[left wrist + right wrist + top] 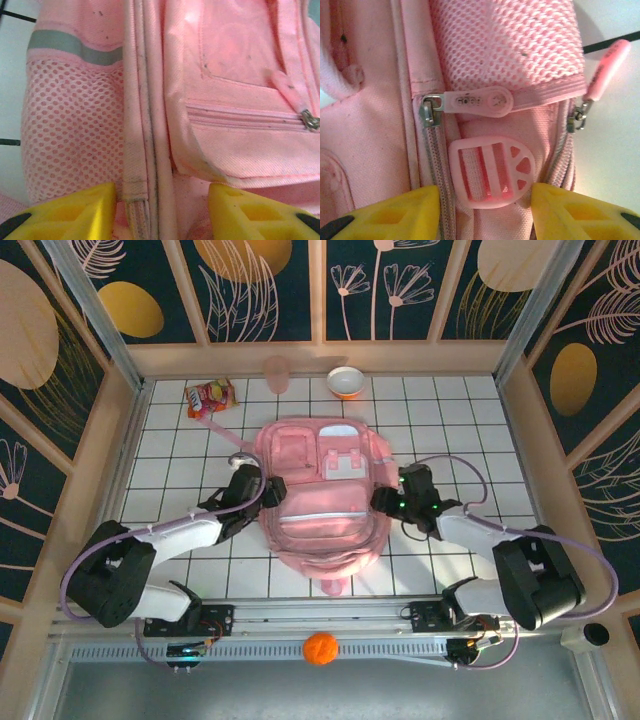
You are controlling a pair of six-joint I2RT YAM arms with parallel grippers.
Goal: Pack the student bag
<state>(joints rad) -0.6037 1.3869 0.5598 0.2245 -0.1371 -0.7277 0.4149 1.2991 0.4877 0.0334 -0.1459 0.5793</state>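
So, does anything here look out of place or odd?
Yes. An orange ball lies off the table, on the grey ledge at its near edge. The bag also has dark smudges along its side seam.

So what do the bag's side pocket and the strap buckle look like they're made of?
Side pocket of the student bag: soft pink mesh fabric, matte; rows of small holes show. Strap buckle: probably moulded plastic, smooth, slightly glossy and translucent, with rounded edges.
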